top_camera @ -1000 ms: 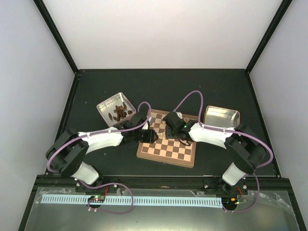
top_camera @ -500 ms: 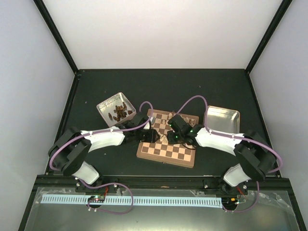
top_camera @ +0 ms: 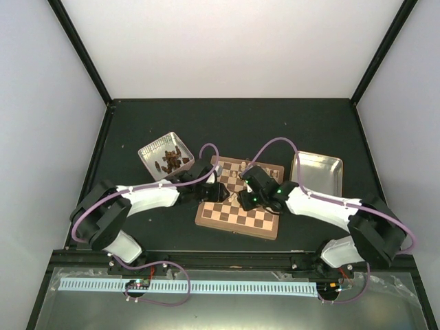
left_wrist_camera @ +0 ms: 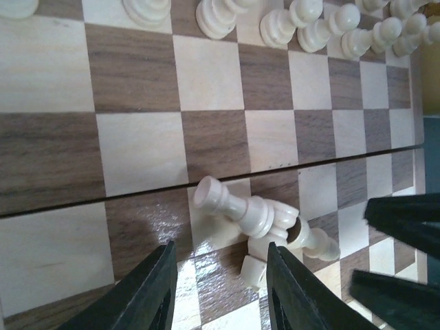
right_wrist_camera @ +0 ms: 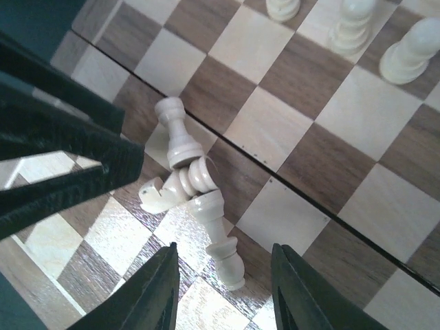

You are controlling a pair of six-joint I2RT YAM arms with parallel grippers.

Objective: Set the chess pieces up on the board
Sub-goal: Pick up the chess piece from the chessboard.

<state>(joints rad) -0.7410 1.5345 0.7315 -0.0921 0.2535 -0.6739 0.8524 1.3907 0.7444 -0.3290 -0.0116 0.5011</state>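
Chess pieces (left_wrist_camera: pixel 237 206) toppled, wrist views only

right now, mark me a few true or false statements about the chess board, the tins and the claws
1. Several fallen pieces lie in a heap on the board. True.
2. The tin on the left is empty. False: the left tin holds dark pieces.
3. Both claws are shut on a piece. False: the left claw and the right claw stand open at the heap.
4. A row of standing pieces lines one edge of the board. True.
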